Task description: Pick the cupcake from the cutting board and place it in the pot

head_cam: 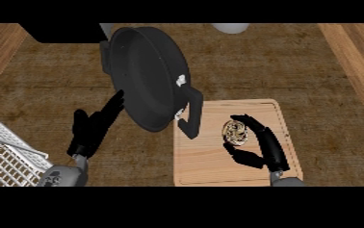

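Stage: grasp, early | cupcake [236,131] on cutting board [231,145] — not yet lifted | right hand [259,145] curling round it, fingers and thumb either side | left hand [92,126] relaxed, fingers straight, beside pot [146,75] | left: lift, carry, place in pot — none done

This is a kitchen. The bench [284,63] has a brown wooden top. On it stand a black pot [146,78] with handles, a light wooden cutting board [213,164] and, at the left edge, a white wire rack [18,157] like one for drying dishes.
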Tool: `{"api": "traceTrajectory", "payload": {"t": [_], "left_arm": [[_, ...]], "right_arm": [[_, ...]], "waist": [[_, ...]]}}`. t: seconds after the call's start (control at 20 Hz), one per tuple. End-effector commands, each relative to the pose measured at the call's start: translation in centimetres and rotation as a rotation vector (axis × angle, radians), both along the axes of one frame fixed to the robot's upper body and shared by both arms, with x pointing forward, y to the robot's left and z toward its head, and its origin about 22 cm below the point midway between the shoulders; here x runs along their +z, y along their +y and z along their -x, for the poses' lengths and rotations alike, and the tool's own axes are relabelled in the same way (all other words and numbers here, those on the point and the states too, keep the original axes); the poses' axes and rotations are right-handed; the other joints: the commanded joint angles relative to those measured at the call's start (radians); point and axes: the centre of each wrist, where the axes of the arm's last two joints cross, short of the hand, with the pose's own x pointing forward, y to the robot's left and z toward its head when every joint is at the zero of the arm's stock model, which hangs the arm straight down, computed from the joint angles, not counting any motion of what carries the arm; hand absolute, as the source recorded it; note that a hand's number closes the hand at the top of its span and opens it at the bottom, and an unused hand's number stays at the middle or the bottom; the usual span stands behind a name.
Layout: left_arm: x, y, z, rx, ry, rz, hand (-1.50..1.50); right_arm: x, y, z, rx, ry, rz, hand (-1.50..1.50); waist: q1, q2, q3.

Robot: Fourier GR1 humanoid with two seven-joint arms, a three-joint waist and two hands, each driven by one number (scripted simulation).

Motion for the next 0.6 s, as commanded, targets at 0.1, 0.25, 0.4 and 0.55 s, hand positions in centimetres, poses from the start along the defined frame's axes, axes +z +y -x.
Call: {"api": "traceTrajectory", "payload": {"t": [0.1, 0.25, 0.4, 0.55], "left_arm": [[-0.7, -0.3, 0.2, -0.002, -0.007, 0.005, 0.00], [-0.5, 1.2, -0.6, -0.011, 0.011, 0.003, 0.00], [-0.1, -0.4, -0.4, 0.000, -0.009, 0.001, 0.00], [-0.4, -0.9, 1.3, 0.000, 0.001, 0.003, 0.00]], "right_arm": [[-3.0, 1.1, 0.5, 0.018, 0.043, -0.056, 1.50], [-3.7, 1.7, 1.4, 0.022, 0.042, -0.112, 1.50], [-4.8, 0.6, 1.2, 0.005, -0.031, -0.113, 1.50], [-0.3, -5.4, -1.0, -0.041, -0.127, 0.021, 1.50]], "waist": [[0.011, 0.021, 0.020], [0.008, 0.022, 0.020], [0.014, 0.022, 0.020], [0.008, 0.017, 0.019]]}}
